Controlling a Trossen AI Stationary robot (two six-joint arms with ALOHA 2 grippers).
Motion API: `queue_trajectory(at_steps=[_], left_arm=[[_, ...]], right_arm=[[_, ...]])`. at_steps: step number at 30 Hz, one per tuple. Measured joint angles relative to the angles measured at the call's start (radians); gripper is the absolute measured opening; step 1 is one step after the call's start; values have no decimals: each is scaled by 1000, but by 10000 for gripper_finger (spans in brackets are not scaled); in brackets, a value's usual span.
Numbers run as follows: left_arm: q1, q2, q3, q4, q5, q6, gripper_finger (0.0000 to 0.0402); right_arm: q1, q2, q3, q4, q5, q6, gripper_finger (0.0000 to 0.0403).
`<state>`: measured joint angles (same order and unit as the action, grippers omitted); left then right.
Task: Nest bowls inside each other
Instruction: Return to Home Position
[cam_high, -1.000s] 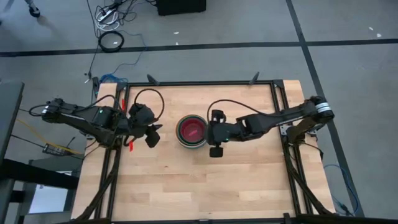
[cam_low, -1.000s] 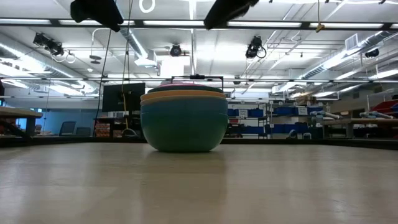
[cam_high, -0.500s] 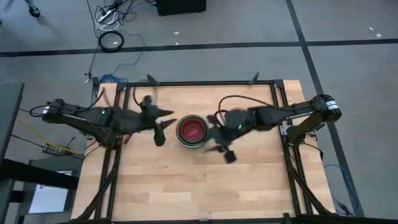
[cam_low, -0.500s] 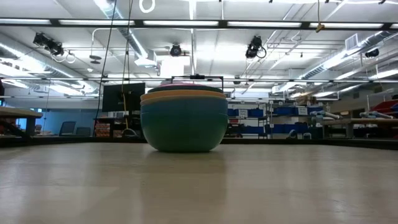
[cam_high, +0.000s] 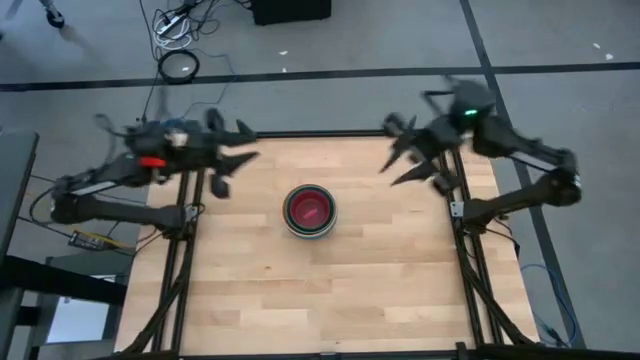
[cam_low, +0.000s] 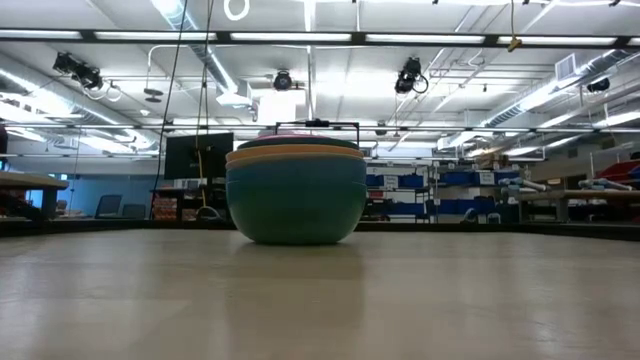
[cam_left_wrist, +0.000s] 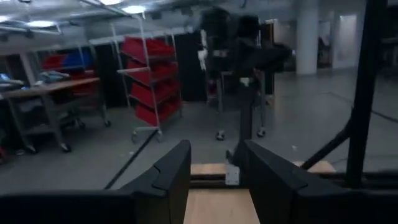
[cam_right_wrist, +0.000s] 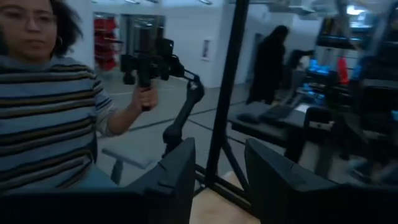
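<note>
Light wooden plank table (cam_high: 250, 290): it carries one nest of round plastic bowls (cam_high: 308, 211) at its middle. The dark left arm (cam_high: 110, 185) and dark right arm (cam_high: 520, 150) stand raised over the far corners. We judge this fits a homing pose, with the stacking apparently finished. The left pincer (cam_left_wrist: 216, 150) is released, fingers spread, with only the table edge and the room between them. The right pincer (cam_right_wrist: 217, 149) is likewise released and empty. The nest lies below and ahead of each pincer, well apart from both and roughly midway between them. Its outermost member is a large teal bowl (cam_low: 295, 205), sitting flat on the table so that the smaller ones can drop inside. An orange-yellow rim band (cam_low: 295, 154) shows just above it, and a small pink-red bowl (cam_high: 310, 208) lies innermost. Hidden: the bowls in between show only as thin rims, so we cannot count them or confirm that all are nested. Both arms smear in the overhead view, so finger outlines are uncertain there. Beyond the right pincer, a person in a striped jumper (cam_right_wrist: 43, 124) holds a dark handle (cam_right_wrist: 146, 62).
</note>
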<state>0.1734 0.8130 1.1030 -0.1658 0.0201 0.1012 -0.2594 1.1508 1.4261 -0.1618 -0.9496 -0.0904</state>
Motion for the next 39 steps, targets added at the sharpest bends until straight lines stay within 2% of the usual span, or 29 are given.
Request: queue_trajectory(at_steps=[2, 5, 9, 14, 17, 21, 24, 27, 31, 35, 39], left_arm=[[17, -83, 1, -47, 4, -1, 152], [16, -190, -3, -123, 10, -1, 152], [16, -288, -54, -182, 8, -35, 152], [16, -395, -186, -187, -25, -82, 152], [15, -445, -310, -97, 6, -117, 152], [-15, -476, -544, 180, 127, -162, 152], [-38, -482, -711, 321, 93, -187, 152], [-51, -503, -815, 403, 70, -218, 152], [-65, -529, -866, 421, 55, -226, 152], [-64, -590, -852, 380, 30, -221, 152], [-64, -686, -797, 279, 27, -226, 152]], right_arm=[[-8, -84, 0, -113, 24, -28, 128], [0, -183, -26, -219, 116, -58, 128], [22, -266, -115, -192, 151, -60, 128], [23, -321, -246, -166, 227, -59, 128], [23, -338, -373, -58, 229, -28, 128], [47, -341, -631, 245, 230, 53, 128], [60, -339, -820, 481, 255, 108, 128], [58, -352, -972, 644, 277, 157, 128], [42, -385, -1095, 792, 280, 241, 128], [2, -476, -1132, 814, 267, 275, 128], [-44, -591, -1133, 811, 197, 293, 128]])
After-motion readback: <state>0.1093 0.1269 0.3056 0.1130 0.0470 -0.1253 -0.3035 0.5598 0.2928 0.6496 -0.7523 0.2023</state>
